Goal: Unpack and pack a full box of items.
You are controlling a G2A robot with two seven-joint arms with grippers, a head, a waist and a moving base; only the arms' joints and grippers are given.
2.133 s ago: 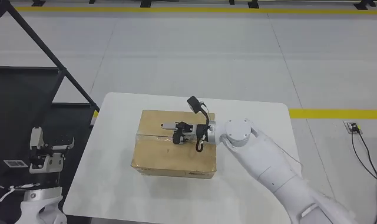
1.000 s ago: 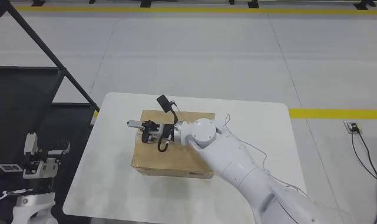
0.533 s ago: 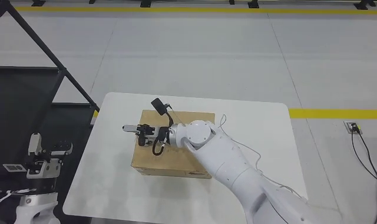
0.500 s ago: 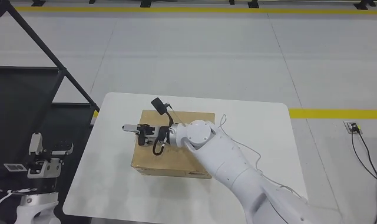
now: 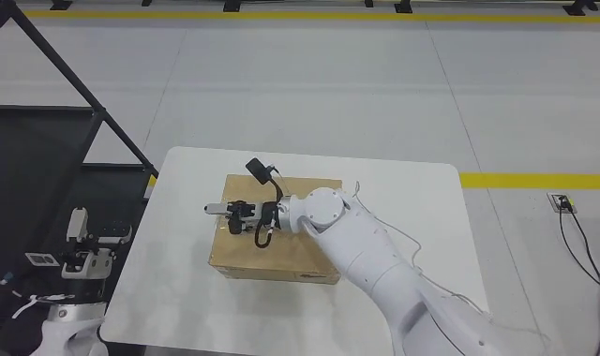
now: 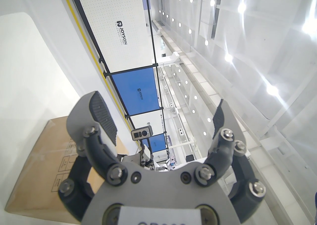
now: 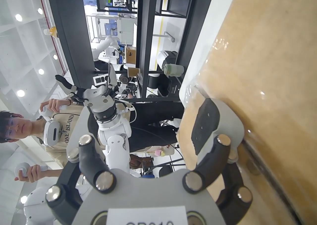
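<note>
Pressure along the taped top seam looks like the step in hand. The box sits closed on the table, and the right gripper, spread wide and holding nothing, lies low over the box's top near one end, with one pad on or just above the cardboard. I would keep that pad flat and catch the flap edge without shoving the box. The left gripper, also open and empty, hangs well clear of the box. Since half a second ago the right gripper has drawn back slightly towards the box's middle, and the left has come nearer the box.
</note>
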